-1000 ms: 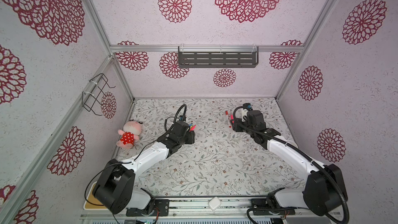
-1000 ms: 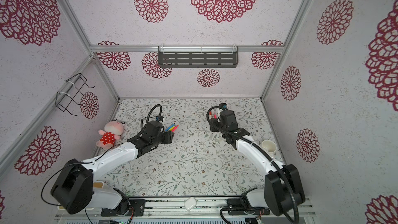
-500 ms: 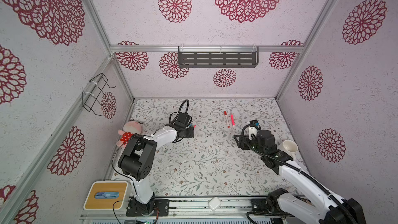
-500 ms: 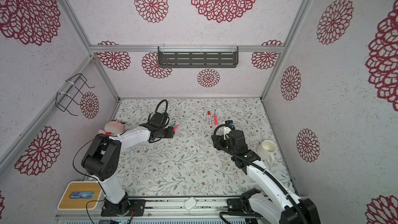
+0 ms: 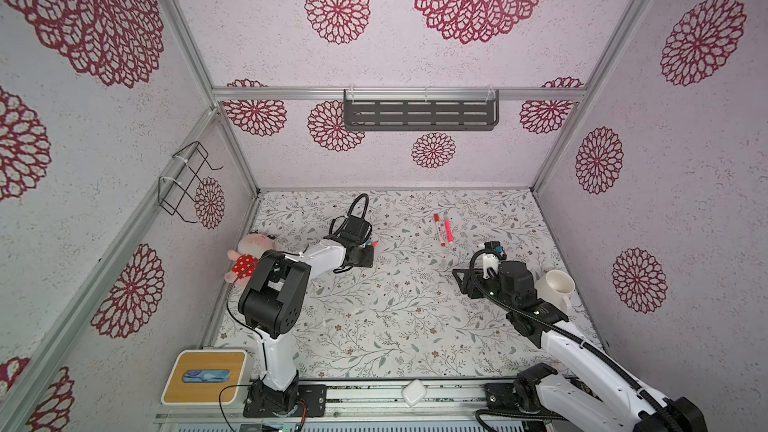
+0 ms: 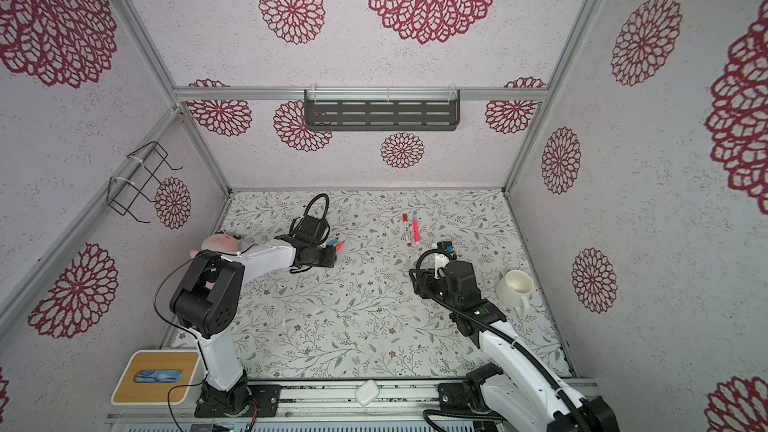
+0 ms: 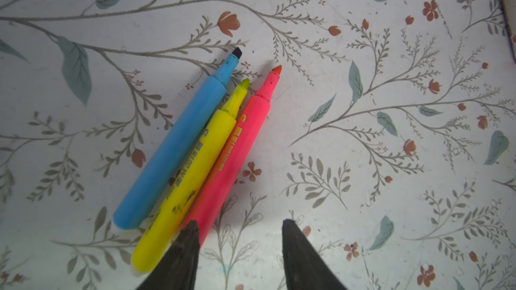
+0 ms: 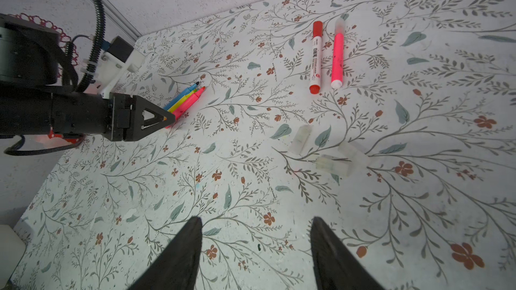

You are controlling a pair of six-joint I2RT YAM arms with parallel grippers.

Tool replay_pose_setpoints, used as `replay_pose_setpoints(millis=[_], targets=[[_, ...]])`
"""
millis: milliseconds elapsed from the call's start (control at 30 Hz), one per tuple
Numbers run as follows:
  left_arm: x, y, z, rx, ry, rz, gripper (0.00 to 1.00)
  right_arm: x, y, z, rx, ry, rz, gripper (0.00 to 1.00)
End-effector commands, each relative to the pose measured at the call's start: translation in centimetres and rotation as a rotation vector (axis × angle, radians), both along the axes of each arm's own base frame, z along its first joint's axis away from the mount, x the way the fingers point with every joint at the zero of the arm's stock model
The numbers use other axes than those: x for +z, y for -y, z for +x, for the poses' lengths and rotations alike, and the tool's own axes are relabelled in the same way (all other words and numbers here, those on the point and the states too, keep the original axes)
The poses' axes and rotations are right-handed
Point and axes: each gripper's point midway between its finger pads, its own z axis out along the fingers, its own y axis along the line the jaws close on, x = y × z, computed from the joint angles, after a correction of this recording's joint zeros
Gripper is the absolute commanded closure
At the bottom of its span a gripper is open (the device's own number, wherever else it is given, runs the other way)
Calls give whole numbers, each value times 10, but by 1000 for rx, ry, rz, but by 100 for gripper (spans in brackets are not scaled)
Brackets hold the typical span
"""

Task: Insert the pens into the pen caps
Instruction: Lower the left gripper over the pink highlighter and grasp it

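**Pens at the left jaws**

Left gripper [image 7: 237, 223] part open, holding nothing — one finger [image 7: 184, 246] over the ends of the yellow pen [image 7: 190, 171] and pink pen [image 7: 231, 152], blue pen [image 7: 173, 146] alongside. Right gripper [image 8: 255, 218] open, unladen, three clear caps [image 8: 300, 139] ahead; white mug [image 6: 506, 299] beside its arm

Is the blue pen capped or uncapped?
Uncapped. The blue pen shows a bare dark tip, lying beside the yellow pen.

Bare mat [image 8: 251, 179] lies open between right claw [image 8: 256, 218] and the pen caps [image 8: 332, 165].
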Motion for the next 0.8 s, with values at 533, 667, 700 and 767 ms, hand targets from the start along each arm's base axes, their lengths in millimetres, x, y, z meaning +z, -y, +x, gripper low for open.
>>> replay_pose_setpoints(millis=[533,667,700,767], targets=[[-23,-8,9,-44,-55,109,54,21,5,-9,-21,72,62,36],[-25,-7,5,-58,-69,117,58,23,7,-10,-29,81,68,36],[-25,-5,4,-66,-71,115,61,24,7,-10,-32,84,70,36],[-28,0,0,-84,-80,119,65,25,8,-10,-36,90,72,36]])
